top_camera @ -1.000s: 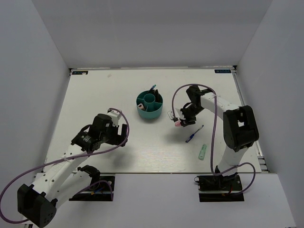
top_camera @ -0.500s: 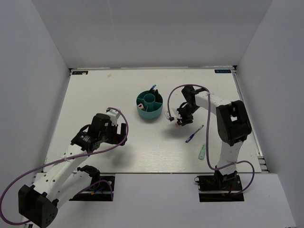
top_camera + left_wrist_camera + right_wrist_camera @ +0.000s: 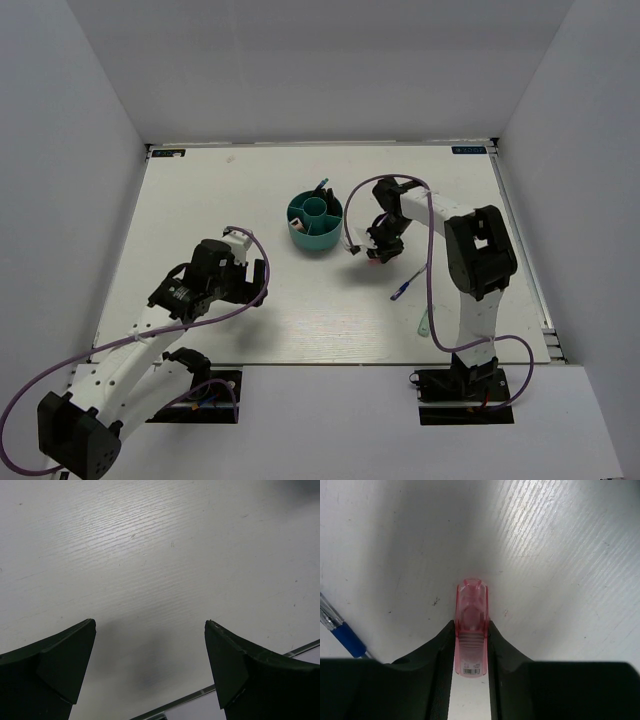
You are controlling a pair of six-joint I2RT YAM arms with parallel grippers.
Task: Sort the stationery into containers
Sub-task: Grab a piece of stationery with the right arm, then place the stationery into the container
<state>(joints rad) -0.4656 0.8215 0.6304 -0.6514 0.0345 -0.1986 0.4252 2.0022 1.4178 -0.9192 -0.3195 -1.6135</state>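
A translucent pink piece [image 3: 471, 600] lies on the white table, and my right gripper [image 3: 471, 624] is shut on it, one finger pressed against each side. From above, the right gripper [image 3: 374, 252] and pink piece [image 3: 372, 260] sit just right of the round teal organiser [image 3: 330, 235]. A thin blue pen [image 3: 407, 285] lies lower right of them; its tip [image 3: 342, 632] shows at the wrist view's left edge. A pale mint piece [image 3: 423, 322] lies near the right arm. My left gripper [image 3: 255, 285] hovers open over bare table, and in its own view the left gripper [image 3: 150, 624] holds nothing.
The organiser holds a blue pen [image 3: 322, 186] standing at its far rim and a pale item [image 3: 309, 224] in a front compartment. The table's near edge [image 3: 200, 694] runs just under the left fingers. White walls enclose the table on three sides.
The right arm has swung its elbow leftward and its jaws have closed onto the pink piece. The left arm has stayed put.
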